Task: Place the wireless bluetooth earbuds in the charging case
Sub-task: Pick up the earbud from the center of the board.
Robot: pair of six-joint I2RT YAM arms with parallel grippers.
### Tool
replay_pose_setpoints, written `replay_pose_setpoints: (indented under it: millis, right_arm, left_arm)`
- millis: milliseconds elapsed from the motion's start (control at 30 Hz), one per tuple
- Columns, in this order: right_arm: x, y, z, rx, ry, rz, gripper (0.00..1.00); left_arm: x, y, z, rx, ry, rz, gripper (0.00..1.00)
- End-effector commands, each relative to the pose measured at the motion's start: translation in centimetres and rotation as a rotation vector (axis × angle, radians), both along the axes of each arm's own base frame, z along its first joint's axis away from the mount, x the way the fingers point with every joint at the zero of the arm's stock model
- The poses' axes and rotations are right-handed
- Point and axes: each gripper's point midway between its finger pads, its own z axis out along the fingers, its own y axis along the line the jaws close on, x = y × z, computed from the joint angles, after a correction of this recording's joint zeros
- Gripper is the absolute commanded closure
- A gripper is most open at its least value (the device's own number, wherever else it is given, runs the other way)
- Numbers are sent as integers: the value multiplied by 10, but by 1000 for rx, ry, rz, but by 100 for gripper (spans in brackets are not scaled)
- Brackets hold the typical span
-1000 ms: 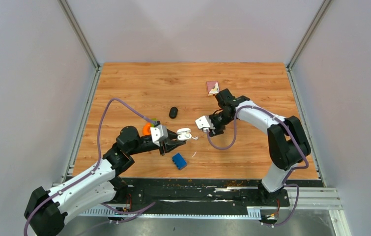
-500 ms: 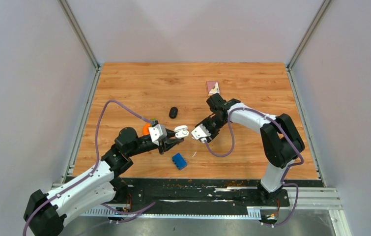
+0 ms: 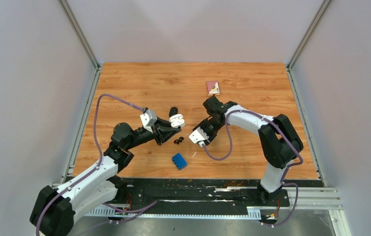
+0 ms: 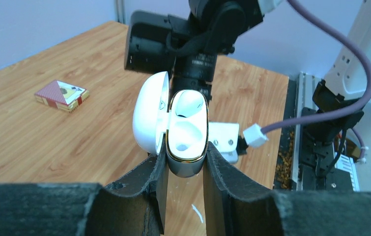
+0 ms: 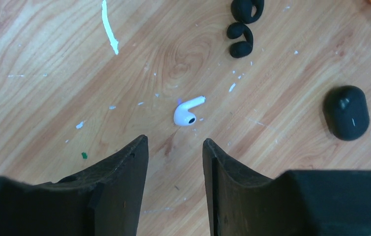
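Note:
The white charging case (image 4: 187, 132) stands open, lid swung left, both wells empty. My left gripper (image 4: 184, 162) is shut on its lower body and holds it above the table (image 3: 176, 121). A single white stemmed earbud (image 5: 188, 111) lies on the wood just ahead of my right gripper (image 5: 174, 142), which is open with nothing between its fingers and hovers over it (image 3: 196, 137). Two black earbuds (image 5: 242, 27) lie side by side farther ahead (image 3: 178, 141). A shut black case (image 5: 346, 113) rests to their right.
A blue block (image 3: 179, 161) lies near the front edge. A small patterned card box (image 3: 213, 87) sits at the back right of the table (image 3: 124, 83). A white scrap (image 5: 109, 27) lies on the wood. The right arm's wrist (image 4: 193, 39) is close in front of the held case.
My left gripper has lifted the white case up and back, uncovering the black earbuds. My right gripper has swung left and nearer, over the white earbud.

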Motion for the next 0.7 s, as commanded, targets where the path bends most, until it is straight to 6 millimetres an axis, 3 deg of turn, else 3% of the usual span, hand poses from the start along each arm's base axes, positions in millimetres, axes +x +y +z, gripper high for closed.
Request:
replay_pose_setpoints:
  millis: [0, 267, 667]
  right_arm:
    - [11, 16, -5, 5, -13, 22, 55]
    - [11, 17, -15, -61, 67, 17, 56]
    - [-16, 9, -32, -235, 216, -14, 65]
  left_arm:
    - [-3, 2, 46, -126, -72, -32, 100]
    - [-3, 4, 40, -101, -82, -20, 100]
    - [-4, 5, 39, -88, -91, -17, 100]
